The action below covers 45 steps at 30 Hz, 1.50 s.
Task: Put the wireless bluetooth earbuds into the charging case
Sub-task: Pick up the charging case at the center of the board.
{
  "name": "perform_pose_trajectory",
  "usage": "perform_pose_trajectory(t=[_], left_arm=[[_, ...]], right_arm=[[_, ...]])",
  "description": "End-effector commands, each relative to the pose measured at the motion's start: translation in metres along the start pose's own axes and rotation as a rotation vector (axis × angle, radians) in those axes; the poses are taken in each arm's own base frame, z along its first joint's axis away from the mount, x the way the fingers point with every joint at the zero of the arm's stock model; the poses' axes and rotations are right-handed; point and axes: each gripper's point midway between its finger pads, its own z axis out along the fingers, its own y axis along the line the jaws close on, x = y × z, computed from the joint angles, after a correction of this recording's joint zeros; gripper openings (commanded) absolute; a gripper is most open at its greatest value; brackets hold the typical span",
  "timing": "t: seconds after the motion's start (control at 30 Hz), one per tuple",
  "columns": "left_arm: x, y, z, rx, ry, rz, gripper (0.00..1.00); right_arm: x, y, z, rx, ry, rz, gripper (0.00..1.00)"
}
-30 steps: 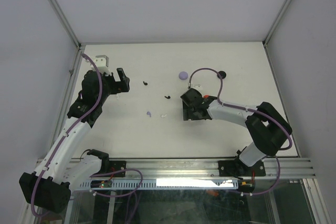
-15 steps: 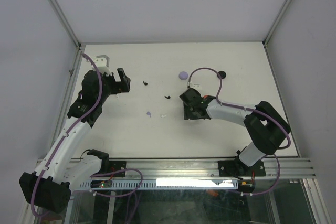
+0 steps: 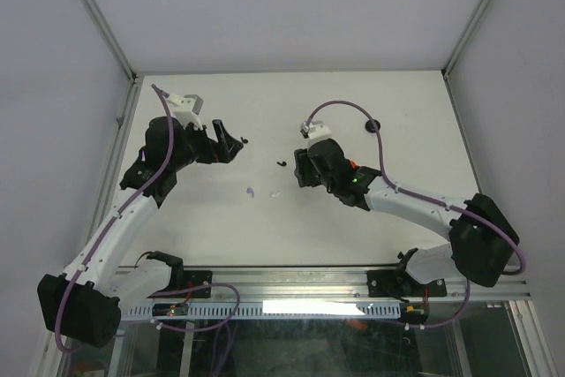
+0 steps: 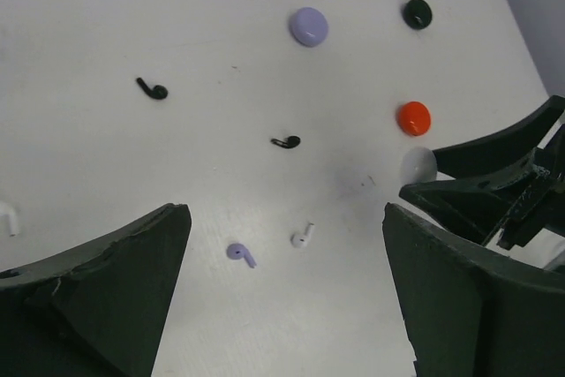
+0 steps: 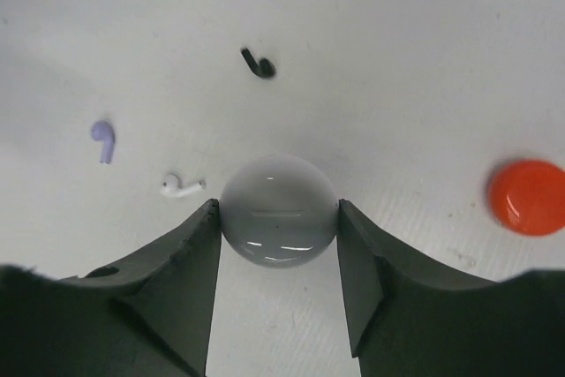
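My right gripper is shut on a round white charging case, which the left wrist view also shows. In the top view this gripper is at mid-table. A white earbud and a lilac earbud lie just left of the case, and a black earbud lies beyond it. My left gripper is open and empty, to the left of the lilac earbud and the white earbud. A second black earbud lies left of the first. Another white earbud shows at the left edge.
A red case, a lilac case and a black case lie beyond the right gripper. In the top view the black case is near the right arm's cable. Grey walls stand round the table.
The right gripper has moved left and towards the far side with the white case. The left gripper has swung right, towards the earbuds in the middle.
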Motion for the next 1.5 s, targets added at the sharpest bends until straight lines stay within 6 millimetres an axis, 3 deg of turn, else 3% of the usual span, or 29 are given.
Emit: perform_pose_trajectory(t=[0.0,0.23,0.47,0.7,1.0,1.27,1.47], left_arm=[[-0.022,-0.048,-0.007,0.232,-0.038,-0.066,0.93],[-0.019,-0.080,-0.009,0.395,-0.014,-0.167,0.86],[0.000,-0.107,0.001,0.450,0.029,-0.196,0.77],[0.012,-0.127,0.012,0.482,0.068,-0.187,0.65],[0.025,-0.131,0.025,0.496,0.117,-0.188,0.50],[0.032,-0.141,0.023,0.573,0.140,-0.169,0.40],[0.032,-0.149,0.018,0.632,0.145,-0.136,0.22]], right_arm=[[-0.063,0.026,-0.020,-0.139,-0.272,-0.092,0.35],[-0.099,0.047,-0.048,-0.247,-0.512,-0.213,0.35],[-0.109,0.066,-0.065,-0.322,-0.637,-0.298,0.35],[-0.110,0.081,-0.074,-0.372,-0.703,-0.355,0.35],[-0.111,0.090,-0.078,-0.400,-0.718,-0.369,0.35],[-0.108,0.097,-0.078,-0.437,-0.719,-0.380,0.35],[-0.107,0.099,-0.080,-0.456,-0.725,-0.379,0.38]])
